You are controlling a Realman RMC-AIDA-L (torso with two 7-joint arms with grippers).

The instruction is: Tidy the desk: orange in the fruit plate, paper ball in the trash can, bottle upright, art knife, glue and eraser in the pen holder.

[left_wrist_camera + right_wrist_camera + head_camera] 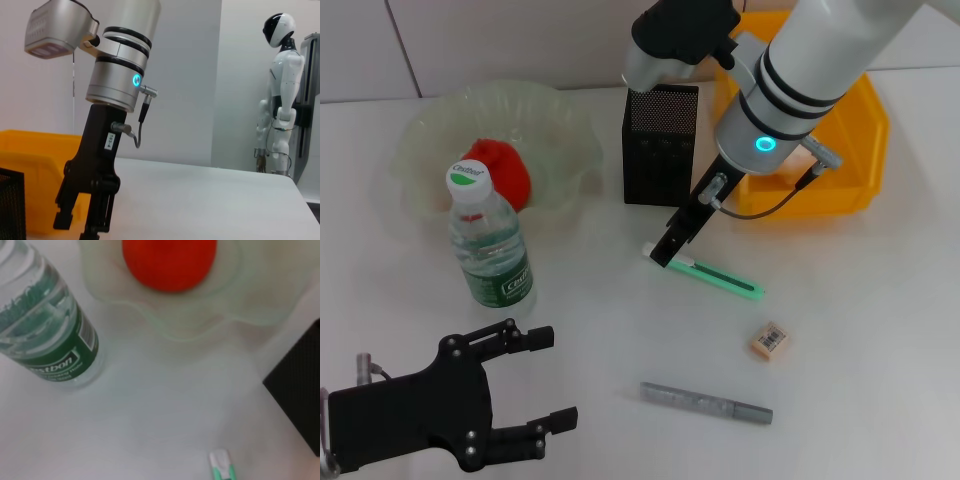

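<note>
Right tool [670, 248] sits at the knife's [718, 278] white end, seemingly spread around it; left tool [542, 380] spread, bottle [490, 240] just ahead

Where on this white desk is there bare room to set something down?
Free: right of the mint-green knife and beige eraser; also between the clear bottle and grey glue stick. Crowded: around the black mesh holder, where the right claw works.
</note>
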